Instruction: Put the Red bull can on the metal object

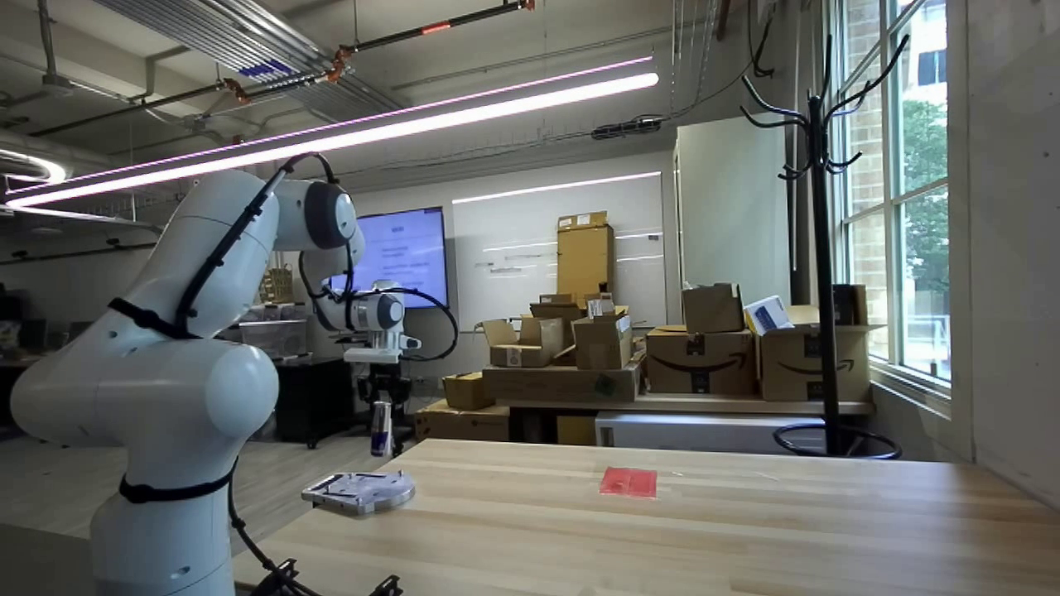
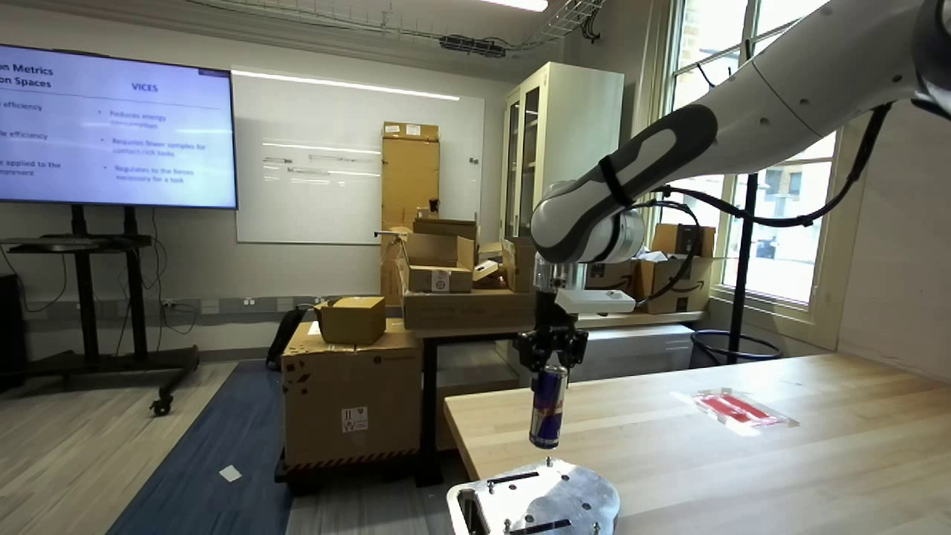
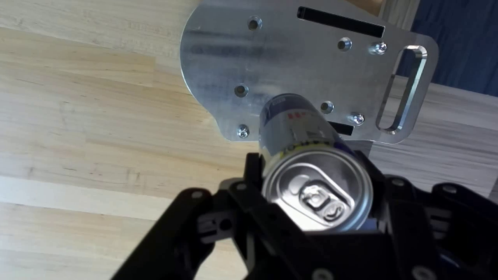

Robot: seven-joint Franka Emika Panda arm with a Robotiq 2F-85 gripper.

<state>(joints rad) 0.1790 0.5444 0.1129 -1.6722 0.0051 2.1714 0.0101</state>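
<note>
The Red bull can (image 2: 547,409) is slim, blue and silver. It hangs roughly upright in my gripper (image 2: 551,362), which is shut around its upper end. In an exterior view the can (image 1: 381,430) is in the air above the metal object (image 1: 360,492). The metal object is a flat silvery plate with slots and screws, also seen in an exterior view (image 2: 568,496). In the wrist view the can (image 3: 297,126), lid toward the camera, sits between the fingers of my gripper (image 3: 309,167). Its lower end overlaps the near edge of the metal object (image 3: 284,58). A gap shows below the can.
The metal object lies at the corner of the wooden table (image 1: 745,530), its slotted end past the table edge over the floor. A flat red item (image 1: 628,482) lies on the table, also in an exterior view (image 2: 734,409). Cardboard boxes (image 2: 353,401) stand behind the table.
</note>
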